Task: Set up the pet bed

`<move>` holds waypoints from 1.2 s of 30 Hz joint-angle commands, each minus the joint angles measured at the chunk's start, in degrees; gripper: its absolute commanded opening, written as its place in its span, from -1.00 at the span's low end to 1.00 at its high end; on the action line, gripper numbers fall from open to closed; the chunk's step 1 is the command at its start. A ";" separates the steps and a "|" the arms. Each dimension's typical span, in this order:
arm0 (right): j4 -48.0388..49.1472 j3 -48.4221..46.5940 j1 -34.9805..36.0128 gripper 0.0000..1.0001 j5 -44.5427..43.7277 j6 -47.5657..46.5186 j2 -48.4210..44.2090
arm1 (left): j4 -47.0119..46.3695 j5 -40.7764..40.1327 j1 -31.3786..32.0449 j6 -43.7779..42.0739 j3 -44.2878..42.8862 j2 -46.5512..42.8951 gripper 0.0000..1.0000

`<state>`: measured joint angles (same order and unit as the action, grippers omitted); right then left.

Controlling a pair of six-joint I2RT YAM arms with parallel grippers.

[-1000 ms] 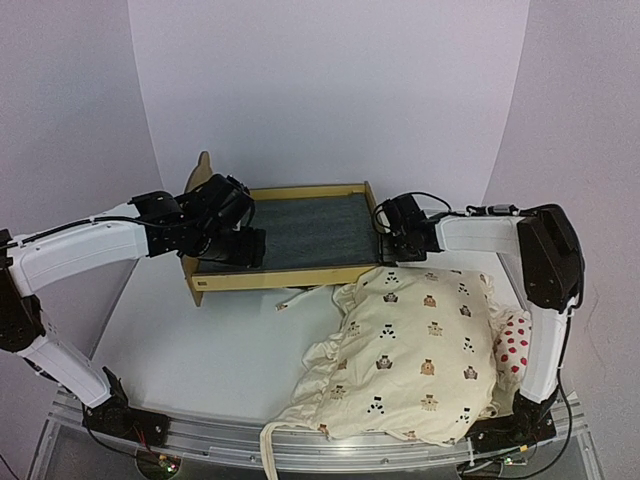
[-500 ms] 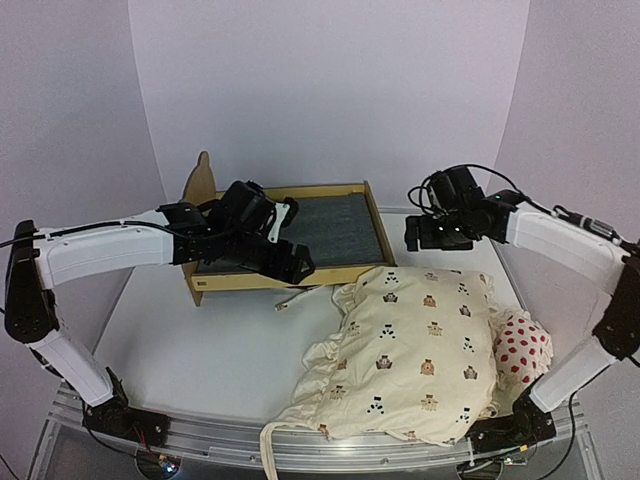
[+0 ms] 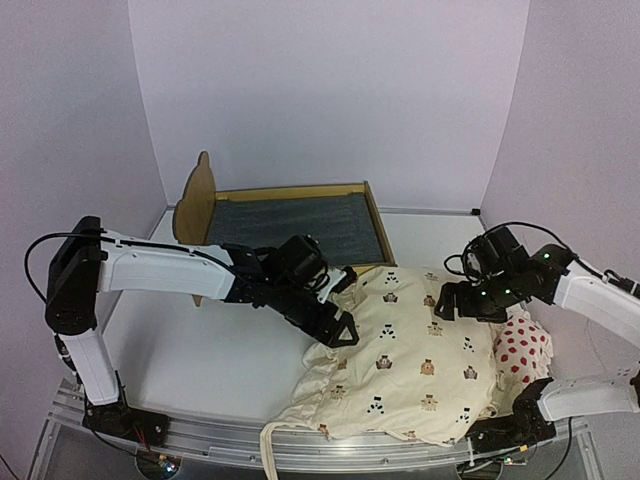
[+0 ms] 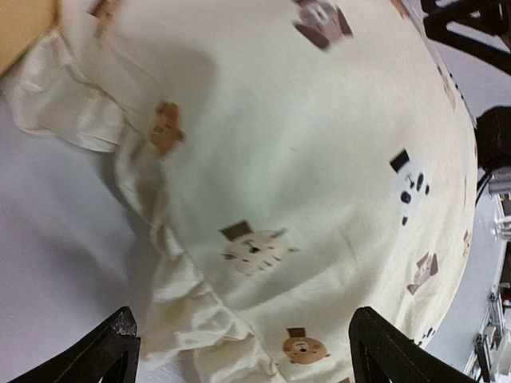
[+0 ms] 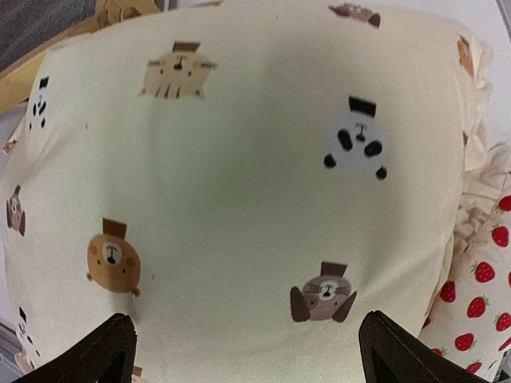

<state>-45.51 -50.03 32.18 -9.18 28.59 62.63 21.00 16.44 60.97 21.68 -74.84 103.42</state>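
At the near right of the desk (image 3: 200, 350), we find the cream animal-print cushion (image 3: 410, 360), with the strawberry-print pillow (image 3: 522, 345) touching its right side. Over the cushion's left ruffle, the left pincer (image 3: 338, 318) is released, its fingers wide apart and grasping nothing. Over the cushion's right part, the right pincer (image 3: 462, 303) is likewise released. Farther back, the pet bed (image 3: 290, 228) stands left of centre, its headboard at the left end.
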 commanded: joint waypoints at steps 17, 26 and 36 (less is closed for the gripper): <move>-7.62 -15.68 0.11 0.96 10.15 -4.58 4.12 | 0.20 -9.34 10.19 3.77 -5.09 1.99 -1.00; -9.39 -21.62 0.11 0.97 7.27 -4.86 2.70 | 14.11 -27.40 10.00 -3.77 -18.50 -4.97 -1.00; -6.69 -24.68 0.11 0.96 5.76 -7.67 10.27 | 16.56 -37.68 -5.58 -9.87 -19.91 -1.71 -0.63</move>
<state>-53.89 -72.65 32.18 -1.51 23.32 68.37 36.93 -11.21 64.04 14.56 -93.95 100.68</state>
